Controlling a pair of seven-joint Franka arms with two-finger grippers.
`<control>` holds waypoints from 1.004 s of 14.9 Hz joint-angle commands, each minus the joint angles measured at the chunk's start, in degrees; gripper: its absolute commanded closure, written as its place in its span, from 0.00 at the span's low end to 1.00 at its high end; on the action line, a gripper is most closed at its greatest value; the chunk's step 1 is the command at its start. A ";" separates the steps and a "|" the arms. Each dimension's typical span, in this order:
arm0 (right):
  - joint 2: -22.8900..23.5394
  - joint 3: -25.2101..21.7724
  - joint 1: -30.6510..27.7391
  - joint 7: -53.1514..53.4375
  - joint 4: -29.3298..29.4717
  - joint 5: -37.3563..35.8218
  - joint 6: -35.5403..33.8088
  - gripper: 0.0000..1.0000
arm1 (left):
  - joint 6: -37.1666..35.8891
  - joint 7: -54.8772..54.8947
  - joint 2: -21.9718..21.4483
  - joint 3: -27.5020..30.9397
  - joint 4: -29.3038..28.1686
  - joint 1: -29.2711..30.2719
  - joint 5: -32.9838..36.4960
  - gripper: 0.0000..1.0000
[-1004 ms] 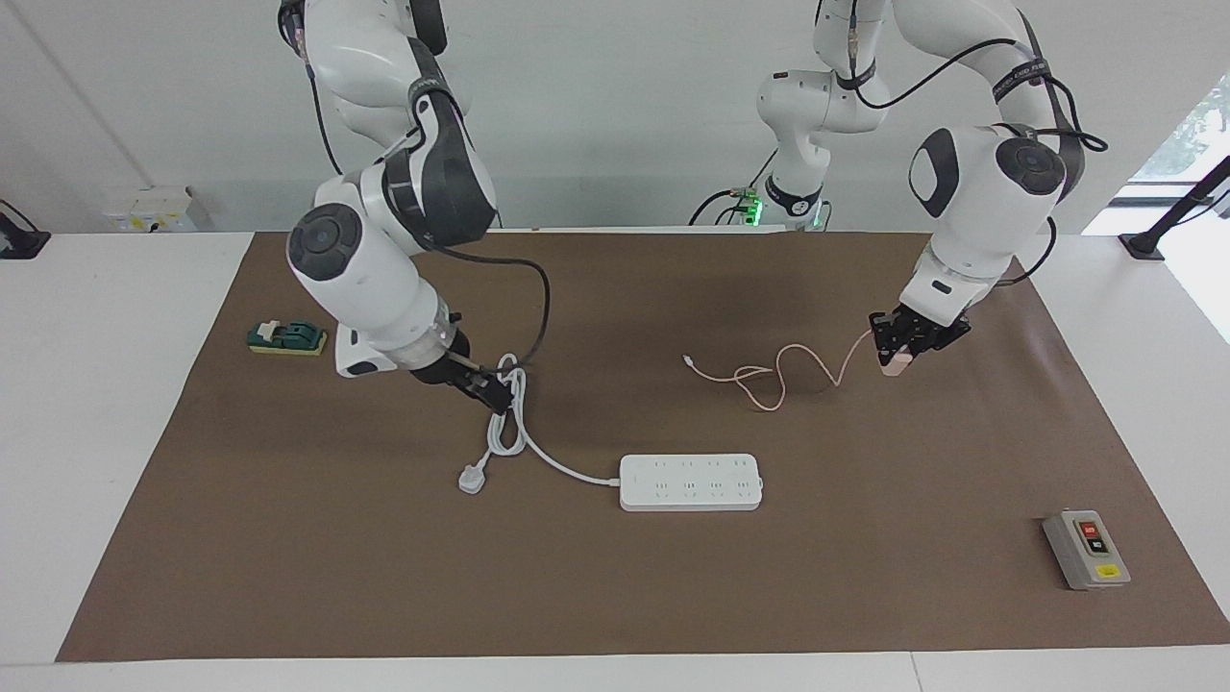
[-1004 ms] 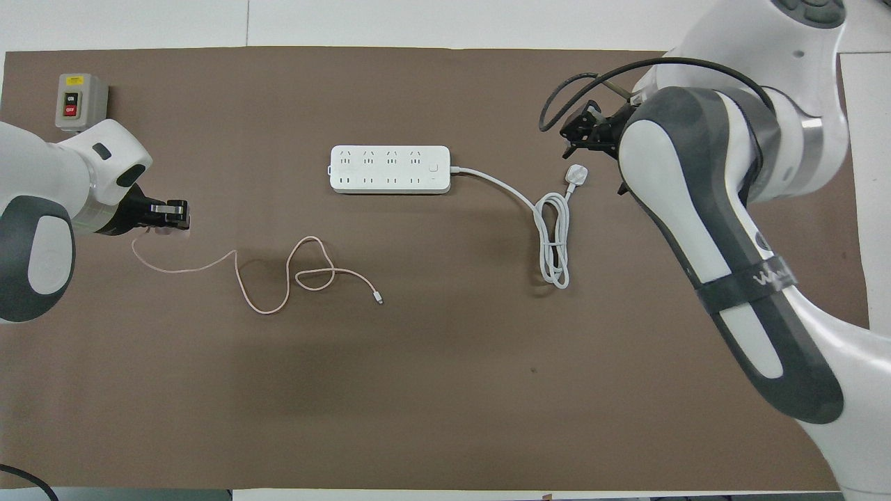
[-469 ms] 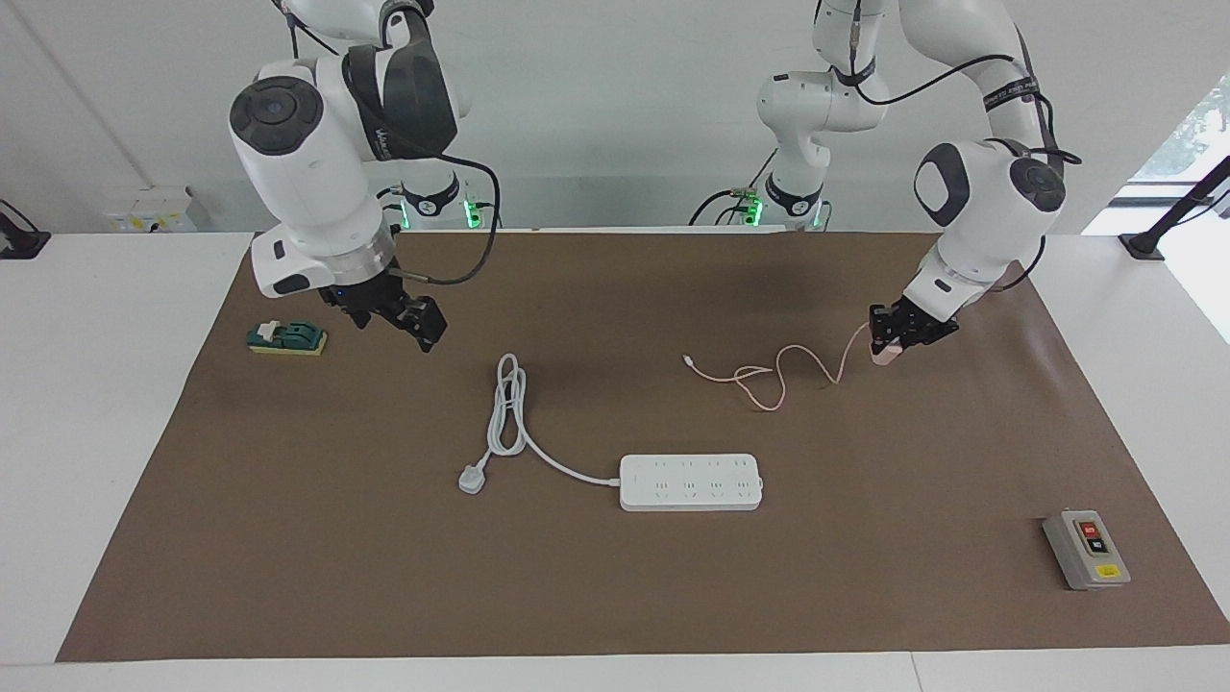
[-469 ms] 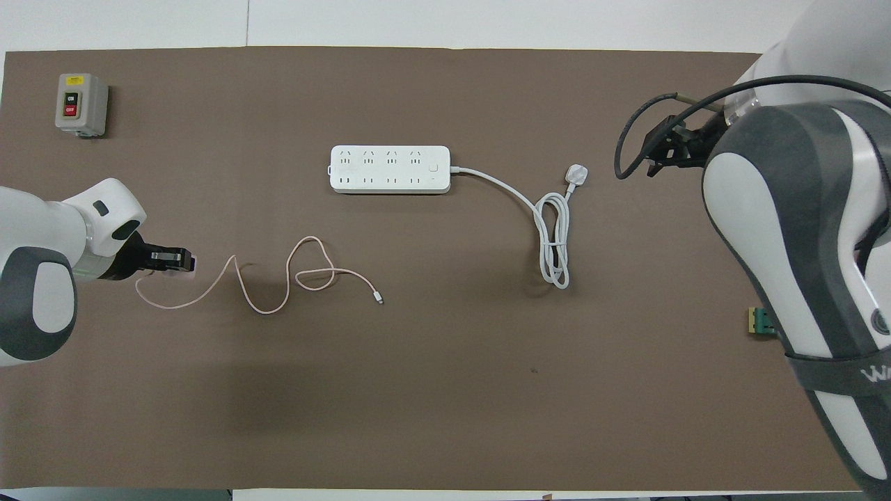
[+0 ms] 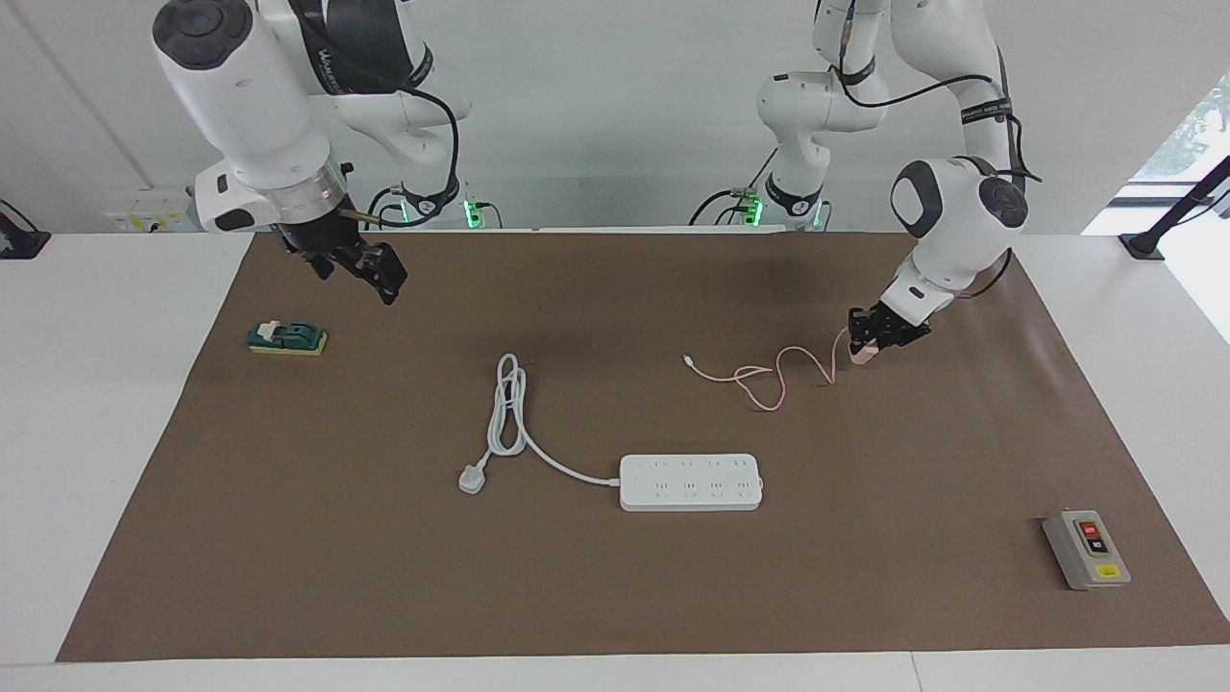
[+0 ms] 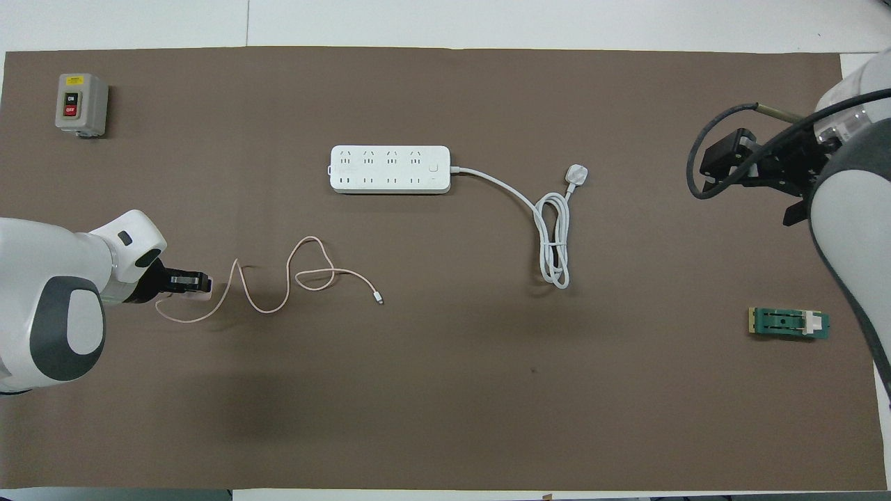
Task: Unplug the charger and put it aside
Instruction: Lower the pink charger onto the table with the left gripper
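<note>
The charger (image 5: 862, 356) is a small pale pink cube with a thin curly pink cable (image 5: 769, 377). It is unplugged and sits low over the brown mat, toward the left arm's end of the table. My left gripper (image 5: 868, 342) is shut on the cube, which also shows in the overhead view (image 6: 207, 289) under that gripper (image 6: 198, 282). The cable (image 6: 278, 282) lies looped on the mat, running toward the table's middle. The white power strip (image 5: 690, 481) lies farther from the robots. My right gripper (image 5: 384, 277) hangs raised over the mat near the right arm's end, also seen from overhead (image 6: 713, 163).
The strip's white cord and plug (image 5: 471, 478) lie coiled beside it toward the right arm's end. A grey switch box (image 5: 1086, 549) sits at the mat's corner farthest from the robots at the left arm's end. A green block (image 5: 286, 338) lies at the right arm's end.
My right arm has lifted off the white cord and drawn back toward its own end. My left gripper has carried the charger closer to the robots, bunching the cable.
</note>
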 commanded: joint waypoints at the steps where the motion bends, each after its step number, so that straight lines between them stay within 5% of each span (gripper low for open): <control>1: -2.44 0.62 -1.79 -1.88 -3.44 -1.37 0.26 0.00 | 2.59 1.28 -2.22 -0.18 -3.08 0.71 -0.86 0.75; 6: -5.77 0.80 -1.88 -1.79 -6.77 -0.76 1.83 0.00 | 5.41 1.63 -1.87 -0.01 -3.61 1.23 -0.86 0.20; 11: -6.22 0.97 -4.60 -5.64 -7.40 -1.11 5.16 0.00 | 3.84 4.00 -1.00 0.26 -0.19 3.17 -0.42 0.06; 15: -6.22 1.32 -8.20 -9.00 -7.48 -0.84 4.83 0.00 | -7.31 3.65 -1.26 0.34 7.62 4.93 0.98 0.02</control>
